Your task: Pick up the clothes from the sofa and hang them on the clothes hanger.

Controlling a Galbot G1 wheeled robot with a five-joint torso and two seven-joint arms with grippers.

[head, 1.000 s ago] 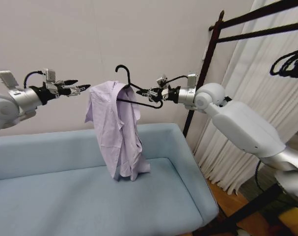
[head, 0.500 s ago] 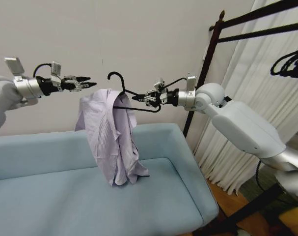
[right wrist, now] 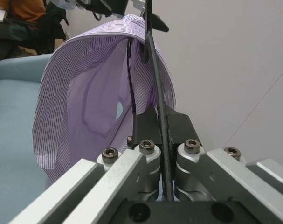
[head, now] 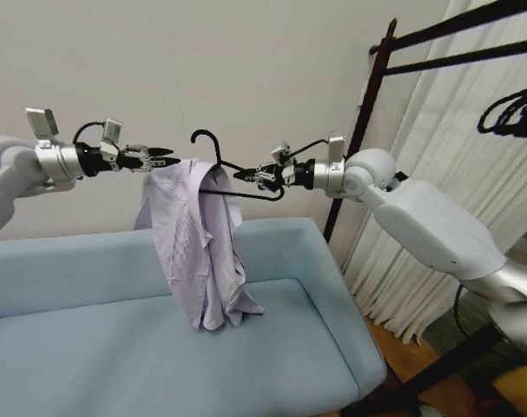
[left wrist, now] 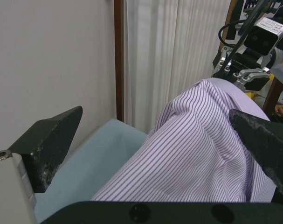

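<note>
A lilac striped shirt (head: 198, 248) hangs half-draped on a black hanger (head: 213, 142) above the sofa, its tail touching the seat. My right gripper (head: 251, 175) is shut on the hanger's wire arm, seen close up in the right wrist view with the hanger (right wrist: 156, 79) pinched in my right gripper (right wrist: 162, 140). My left gripper (head: 165, 160) is open at the shirt's left shoulder. In the left wrist view the shirt (left wrist: 202, 154) bulges between the spread fingers (left wrist: 50, 140) of my left gripper (left wrist: 155, 113).
A light blue sofa (head: 89, 347) spans the lower part of the head view. A dark wooden clothes rack (head: 374, 87) stands at the right before white curtains (head: 437, 200). A plain wall lies behind.
My left gripper has moved right and now reaches the shirt's shoulder. The hanger and shirt shifted slightly left a second ago, then stayed still.
</note>
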